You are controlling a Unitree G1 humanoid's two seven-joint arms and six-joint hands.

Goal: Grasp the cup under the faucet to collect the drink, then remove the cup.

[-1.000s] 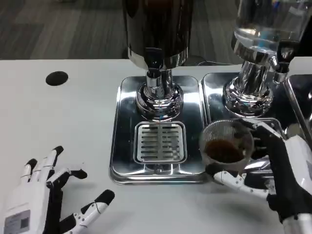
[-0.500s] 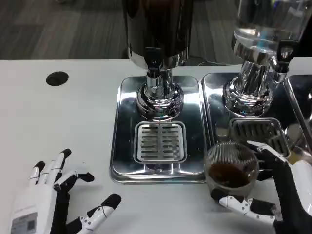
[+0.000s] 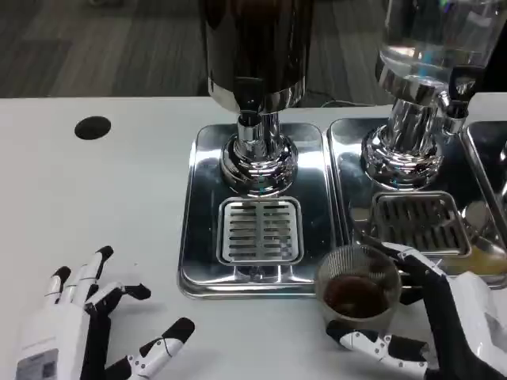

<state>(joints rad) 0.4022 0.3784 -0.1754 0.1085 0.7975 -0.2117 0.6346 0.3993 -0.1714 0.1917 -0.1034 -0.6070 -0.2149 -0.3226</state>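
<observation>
The left robot hand (image 3: 71, 336) rests on the white counter (image 3: 95, 190) with fingers spread wide, holding nothing; a small label on its back is too blurred to read. The chrome drip tray (image 3: 257, 210) under the dark dispenser (image 3: 255, 47) carries a slotted grate. Right of it, the right robot hand (image 3: 432, 324) holds the cup (image 3: 356, 289), clear ribbed plastic with dark brown drink in its bottom, at the tray's front right corner

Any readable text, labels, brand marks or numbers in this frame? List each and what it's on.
None can be read.
Grey sticker on the white back of the left robot hand: printed marks, too small and blurred to read.
Dark-bodied chrome drink dispenser, clear-tank dispenser, clear plastic cup of brown drink: no lettering visible.
</observation>
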